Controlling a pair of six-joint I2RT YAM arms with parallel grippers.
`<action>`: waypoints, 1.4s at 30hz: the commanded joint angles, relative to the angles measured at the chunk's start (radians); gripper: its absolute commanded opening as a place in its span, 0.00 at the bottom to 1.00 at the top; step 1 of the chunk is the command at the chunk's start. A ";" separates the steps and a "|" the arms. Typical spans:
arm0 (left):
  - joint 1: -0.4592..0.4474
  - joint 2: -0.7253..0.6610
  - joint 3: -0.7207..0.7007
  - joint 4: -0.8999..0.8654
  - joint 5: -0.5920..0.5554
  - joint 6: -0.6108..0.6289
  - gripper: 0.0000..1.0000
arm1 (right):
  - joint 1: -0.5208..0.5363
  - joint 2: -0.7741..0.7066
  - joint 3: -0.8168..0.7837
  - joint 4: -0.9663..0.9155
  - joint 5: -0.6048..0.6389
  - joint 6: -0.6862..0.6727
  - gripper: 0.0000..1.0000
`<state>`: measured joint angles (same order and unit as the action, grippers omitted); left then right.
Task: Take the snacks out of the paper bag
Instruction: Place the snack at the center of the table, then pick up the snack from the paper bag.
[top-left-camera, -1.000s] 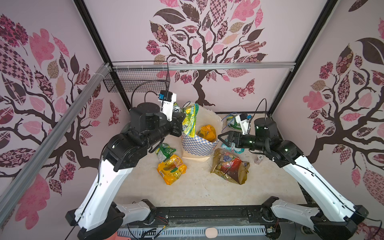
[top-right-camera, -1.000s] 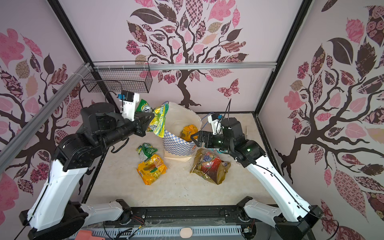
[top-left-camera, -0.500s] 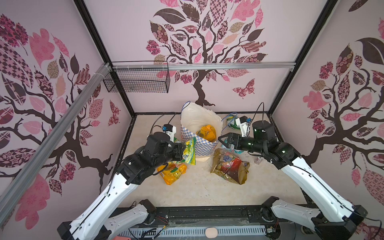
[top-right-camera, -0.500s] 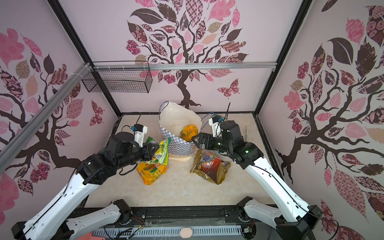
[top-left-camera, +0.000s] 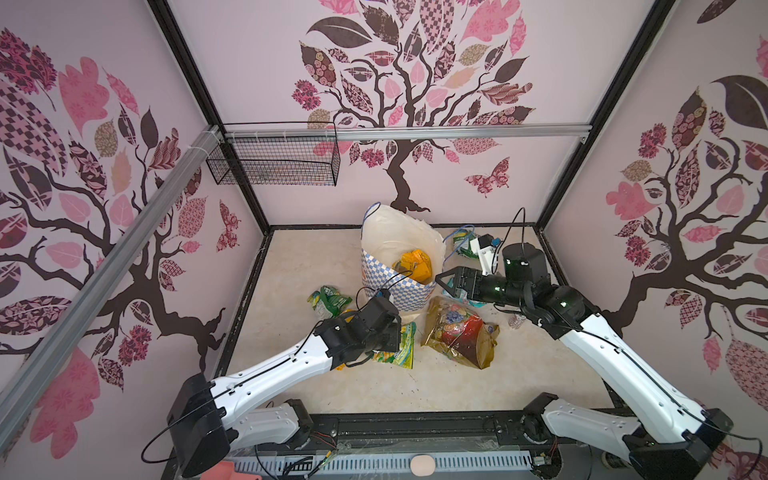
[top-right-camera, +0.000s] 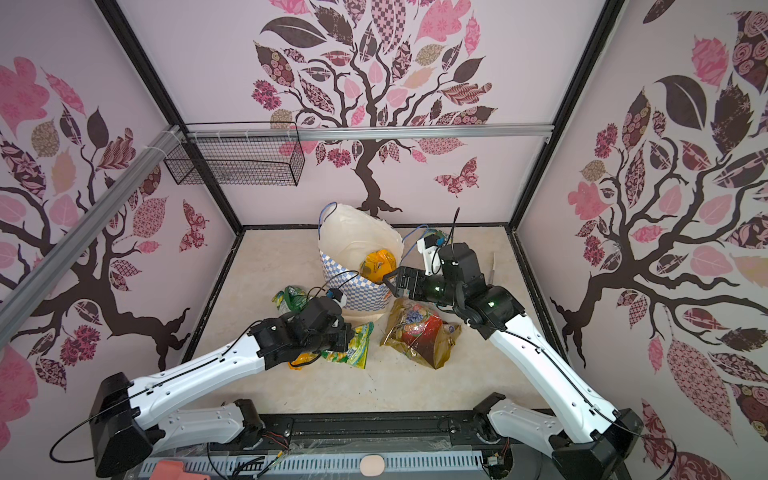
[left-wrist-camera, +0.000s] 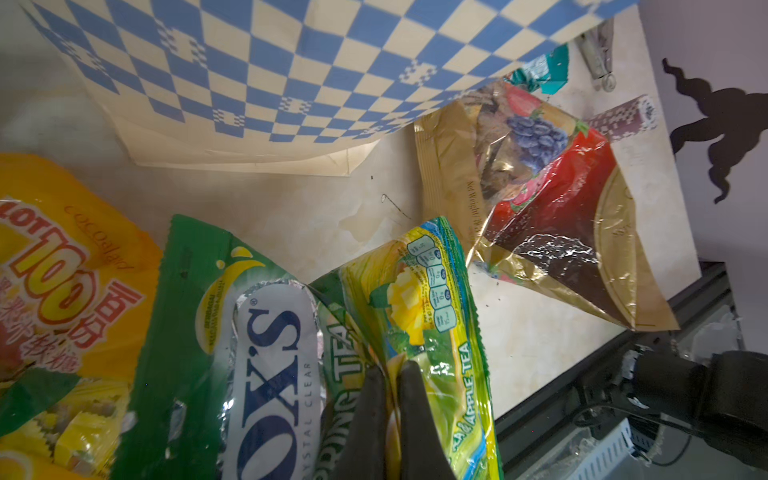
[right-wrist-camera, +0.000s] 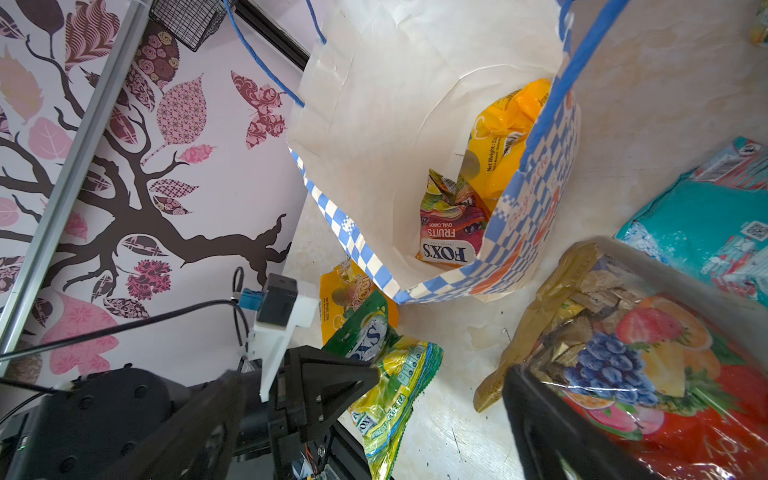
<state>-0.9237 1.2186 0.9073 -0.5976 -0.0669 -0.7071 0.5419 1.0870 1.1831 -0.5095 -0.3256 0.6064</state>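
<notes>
Left gripper (left-wrist-camera: 392, 374) was clamped on a yellow-green packet (left-wrist-camera: 419, 291), low over the tabletop (top-left-camera: 374, 386), on the front-edge side of the bag (right-wrist-camera: 395, 104). Right gripper (top-left-camera: 441, 282) stood wide beside the bag's rim. Inside lay an orange packet (right-wrist-camera: 503, 124) and a Fruits packet (right-wrist-camera: 449, 224). Both judged light, slick and crinkly; a sealed edge offers the surest pinch.

3 pale pink walls (top-left-camera: 257, 62) bear tree murals; a black wire basket (top-left-camera: 274, 164) hangs above the beige floor (top-left-camera: 299, 266).
</notes>
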 joint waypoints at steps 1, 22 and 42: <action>-0.004 0.039 -0.037 0.116 -0.002 0.026 0.00 | 0.004 -0.027 0.002 0.015 0.000 0.007 1.00; -0.006 0.083 0.037 0.042 -0.087 0.176 0.47 | 0.003 -0.038 0.009 0.014 0.013 0.019 1.00; 0.020 0.027 0.662 -0.140 -0.339 0.481 0.65 | 0.004 -0.081 0.005 0.047 0.053 0.016 1.00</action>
<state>-0.9207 1.1717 1.4521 -0.6685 -0.3420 -0.3302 0.5419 1.0252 1.1824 -0.4808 -0.2829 0.6254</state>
